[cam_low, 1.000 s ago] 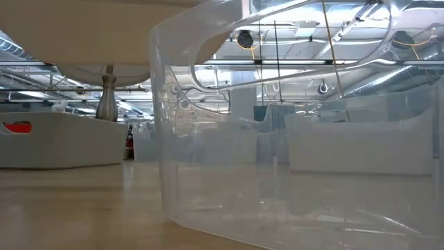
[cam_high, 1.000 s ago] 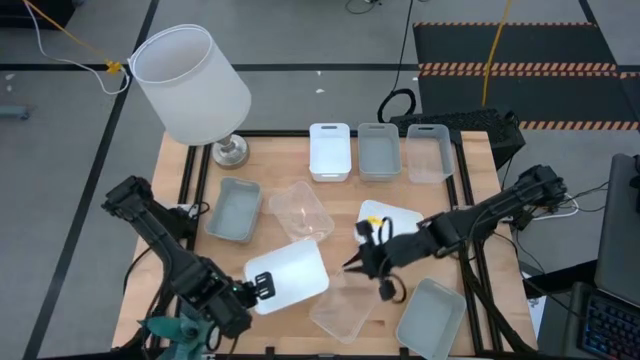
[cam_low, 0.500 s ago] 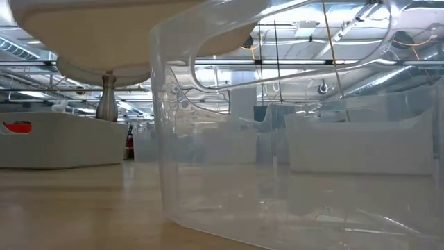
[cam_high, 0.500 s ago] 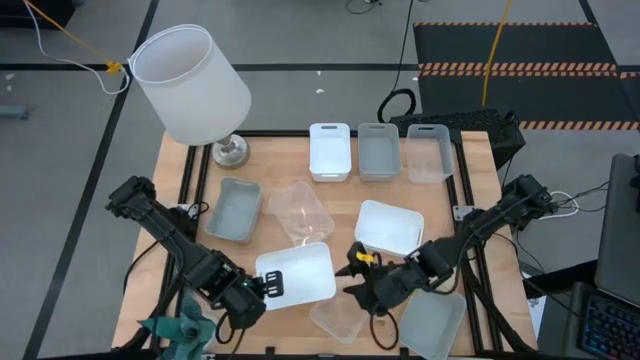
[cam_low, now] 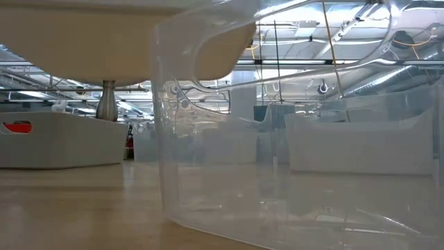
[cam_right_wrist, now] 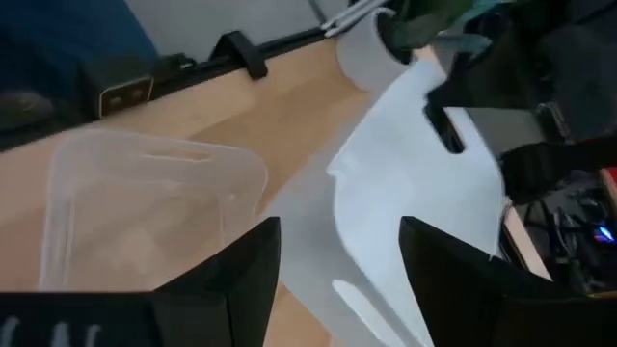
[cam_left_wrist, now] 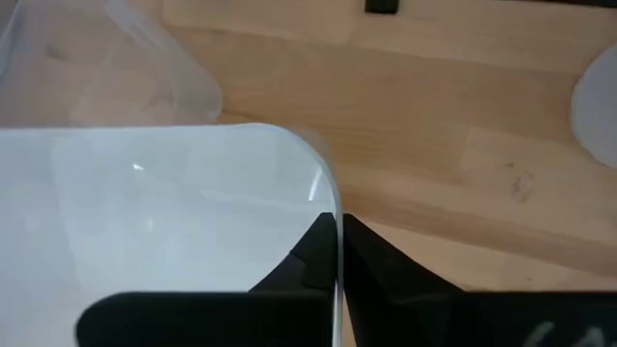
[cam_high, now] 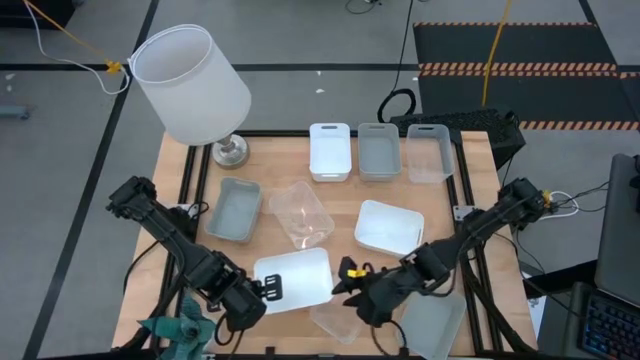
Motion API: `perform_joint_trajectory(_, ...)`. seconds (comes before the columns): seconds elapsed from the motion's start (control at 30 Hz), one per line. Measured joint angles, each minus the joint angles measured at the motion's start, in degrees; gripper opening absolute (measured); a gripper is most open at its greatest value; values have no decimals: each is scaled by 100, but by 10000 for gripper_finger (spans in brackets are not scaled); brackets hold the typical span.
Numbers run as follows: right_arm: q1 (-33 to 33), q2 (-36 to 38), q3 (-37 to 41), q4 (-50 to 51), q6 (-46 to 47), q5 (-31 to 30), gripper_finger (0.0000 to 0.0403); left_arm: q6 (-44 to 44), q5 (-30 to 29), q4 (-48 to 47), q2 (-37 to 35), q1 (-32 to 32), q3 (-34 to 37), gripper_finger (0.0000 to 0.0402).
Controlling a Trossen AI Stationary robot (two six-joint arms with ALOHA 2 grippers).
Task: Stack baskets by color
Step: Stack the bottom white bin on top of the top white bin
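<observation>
Left gripper (cam_high: 268, 288) pinches the rim of my white basket (cam_high: 296, 277), held near the table's front edge — right gripper (cam_high: 347, 282), fingers half open, hovers just right of it above a clear basket (cam_high: 335, 320). Farther back I see another white basket (cam_high: 388, 227), then a far row of three.

My right arm hides part of the grey basket (cam_high: 432, 322); the clear basket (cam_high: 335, 320) lies partly beneath my pincers.
</observation>
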State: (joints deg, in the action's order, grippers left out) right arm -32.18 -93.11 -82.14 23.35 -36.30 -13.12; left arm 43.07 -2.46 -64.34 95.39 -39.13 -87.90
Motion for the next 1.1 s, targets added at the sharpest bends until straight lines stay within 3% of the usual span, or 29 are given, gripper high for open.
perform_joint_trajectory(0.33,262,-551,-252,199,-809,290,199,187,111,97,0,17,0,10)
perform_joint_trajectory(0.6,270,-717,-253,209,-985,303,114,256,34,97,0,17,-2,22)
perform_joint_trajectory(0.87,228,-718,-237,493,-802,450,28,-526,-1024,228,-7,-3,-2,38)
perform_joint_trajectory(1.1,210,-718,-233,666,-436,427,16,-1384,-2334,321,-15,-71,-2,135)
